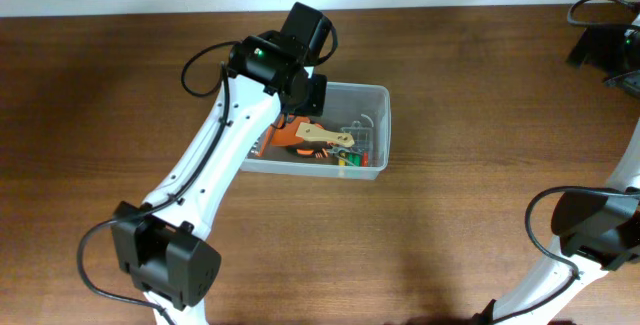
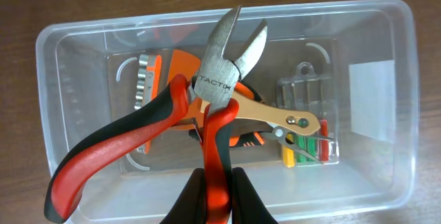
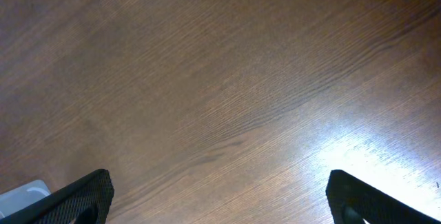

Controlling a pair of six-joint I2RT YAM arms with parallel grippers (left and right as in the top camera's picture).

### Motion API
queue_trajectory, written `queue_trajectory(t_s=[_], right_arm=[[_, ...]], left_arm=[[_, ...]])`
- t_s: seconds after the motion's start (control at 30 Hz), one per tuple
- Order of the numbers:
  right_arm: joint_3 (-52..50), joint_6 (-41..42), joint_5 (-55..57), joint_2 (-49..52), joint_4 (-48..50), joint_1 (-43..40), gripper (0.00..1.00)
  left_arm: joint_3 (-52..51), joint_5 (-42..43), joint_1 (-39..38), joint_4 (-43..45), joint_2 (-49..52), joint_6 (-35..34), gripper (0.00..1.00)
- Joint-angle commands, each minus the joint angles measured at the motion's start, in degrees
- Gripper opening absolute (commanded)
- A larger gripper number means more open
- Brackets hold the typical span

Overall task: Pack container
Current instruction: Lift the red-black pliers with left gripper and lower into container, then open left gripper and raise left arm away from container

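**A:** Right, left gripper clamped on one red handle of the cutters, hovering over the container, centre of the overhead frame.

**B:** Drop-off step, I'd say. It needs to lower, then release inside. Right gripper gapes wide, empty.

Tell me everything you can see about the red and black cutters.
The cutters have a grey steel head stamped TACTIX, its blades slightly apart, and two spread handles with red and black grips. The left claw pinches one red handle, holding them over the clear tub.
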Motion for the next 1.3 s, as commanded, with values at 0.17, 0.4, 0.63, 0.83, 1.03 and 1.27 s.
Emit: queue_trajectory(t_s=[0.17, 0.4, 0.63, 0.83, 1.03, 1.27], right_arm=[[-0.11, 0.22, -0.09, -0.24, 0.02, 0.26, 0.99], [-0.11, 0.22, -0.09, -0.24, 0.02, 0.26, 0.99], [-0.11, 0.22, -0.09, -0.24, 0.02, 0.26, 0.99], [-0.11, 0.22, -0.09, -0.24, 0.02, 0.26, 0.99], [-0.11, 0.22, -0.09, -0.24, 0.02, 0.26, 0.98], [-0.11, 0.22, -0.09, -0.24, 0.02, 0.26, 0.99]], left_arm=[[0.98, 1.31, 0.13, 0.39, 9.9, -1.84, 0.02], [0.98, 1.55, 0.13, 0.35, 17.09, -2.08, 0.02], [0.98, 3.06, 0.13, 0.22, 19.21, -2.05, 0.2], [1.07, 3.08, 0.15, -0.33, 18.95, -2.05, 0.29], [8.28, 3.02, 0.17, -4.22, 15.78, -2.03, 0.29], [23.34, -0.44, 4.96, -10.34, 9.07, -5.03, 0.43]])
